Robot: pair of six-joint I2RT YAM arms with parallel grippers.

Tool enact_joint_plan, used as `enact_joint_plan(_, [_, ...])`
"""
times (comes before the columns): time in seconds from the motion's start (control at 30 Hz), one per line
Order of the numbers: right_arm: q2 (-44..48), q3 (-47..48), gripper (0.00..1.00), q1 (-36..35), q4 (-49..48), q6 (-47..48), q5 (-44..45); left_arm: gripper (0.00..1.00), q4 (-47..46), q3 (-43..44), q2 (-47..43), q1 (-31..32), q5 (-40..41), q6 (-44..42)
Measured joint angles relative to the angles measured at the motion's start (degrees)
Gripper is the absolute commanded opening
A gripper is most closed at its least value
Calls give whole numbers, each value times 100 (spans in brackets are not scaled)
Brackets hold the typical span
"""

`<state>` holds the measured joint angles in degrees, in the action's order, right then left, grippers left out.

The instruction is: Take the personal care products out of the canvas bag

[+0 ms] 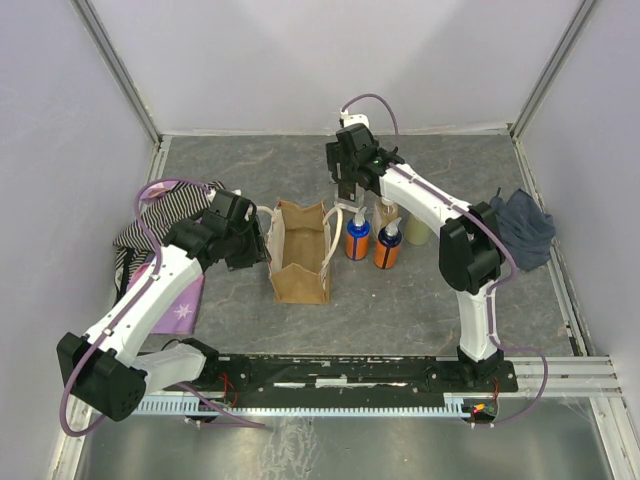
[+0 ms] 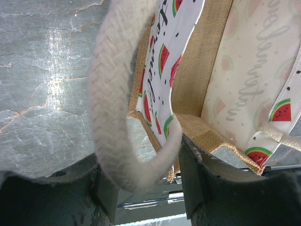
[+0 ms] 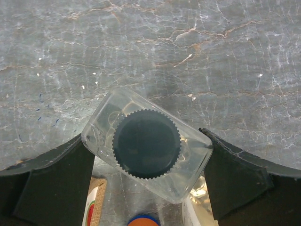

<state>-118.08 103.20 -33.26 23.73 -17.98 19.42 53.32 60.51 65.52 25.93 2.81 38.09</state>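
Observation:
The tan canvas bag (image 1: 298,265) stands open at the table's middle, and its printed panel shows in the left wrist view (image 2: 162,61). My left gripper (image 1: 257,243) (image 2: 141,157) is shut on its cream looped handle (image 2: 110,108). My right gripper (image 1: 346,192) (image 3: 143,134) is behind the bag's far right corner, shut on the clear square bottle with a dark cap (image 3: 146,143). Two orange-and-blue bottles (image 1: 357,240) (image 1: 388,247) stand right of the bag. The amber bottle (image 1: 384,213) and the cream bottle (image 1: 417,231) stand behind them.
Striped clothes (image 1: 165,215) and a purple cloth (image 1: 185,300) lie under my left arm at the left wall. A blue-grey cloth (image 1: 522,230) lies at the right wall. An orange bottle top (image 3: 143,220) shows below the held bottle.

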Motion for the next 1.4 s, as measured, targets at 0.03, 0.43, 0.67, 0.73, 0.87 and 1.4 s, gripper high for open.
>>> enact_joint_plan(0.03, [-13, -35, 27, 33, -35, -33, 0, 56, 4, 0, 0, 0, 7, 0])
enact_joint_plan(0.43, [-72, -83, 94, 74, -94, -186, 42, 56, 15, 0, 0, 2, 7, -2])
enact_joint_plan(0.67, [-68, -72, 100, 68, -302, -216, 179, 56, 17, 0, 0, 0, 7, 0])
enact_joint_plan(0.73, [-57, -66, 100, 68, -363, -216, 184, 56, 17, 0, 0, 0, 9, 0])
enact_joint_plan(0.87, [157, -66, 100, 33, -382, -214, 195, 56, 33, 0, 0, 0, 11, -2])
enact_joint_plan(1.4, [4129, -81, 100, -542, 472, 527, 302, 70, 31, 299, -584, 0, 4, -50])
